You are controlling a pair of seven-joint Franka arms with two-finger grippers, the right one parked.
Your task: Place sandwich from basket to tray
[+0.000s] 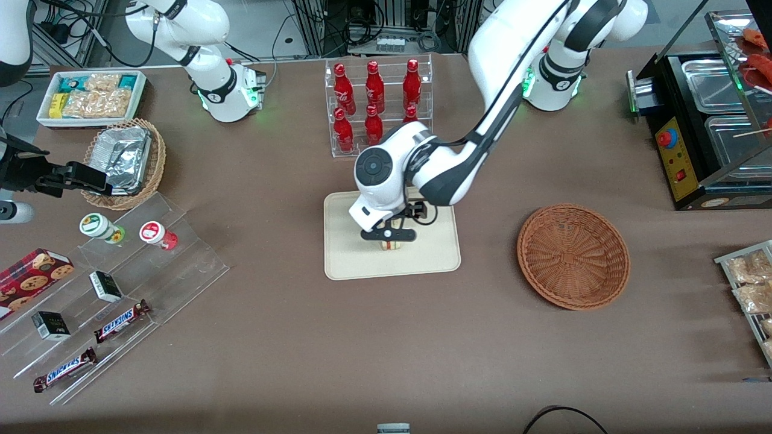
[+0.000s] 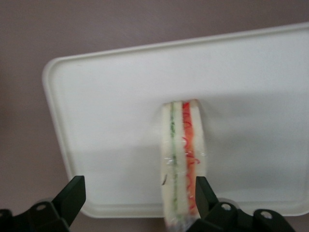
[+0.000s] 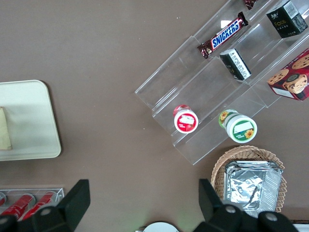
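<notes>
Sandwich point(image 2: 182, 159): standing on tray point(image 1: 344, 259).
My gripper point(image 1: 389, 236): just above sandwich, fingers spread wide, holding nothing.
Basket point(image 1: 573, 256): beside tray.

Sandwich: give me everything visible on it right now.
The sandwich is a white-bread wedge with green and red filling stripes under glossy clear wrap. It stands on edge on the cream tray, filling edge up, around the middle of the tray. The claw is open right over it: both fingers are above it, touching nothing. The reddish-brown basket holds nothing.
</notes>
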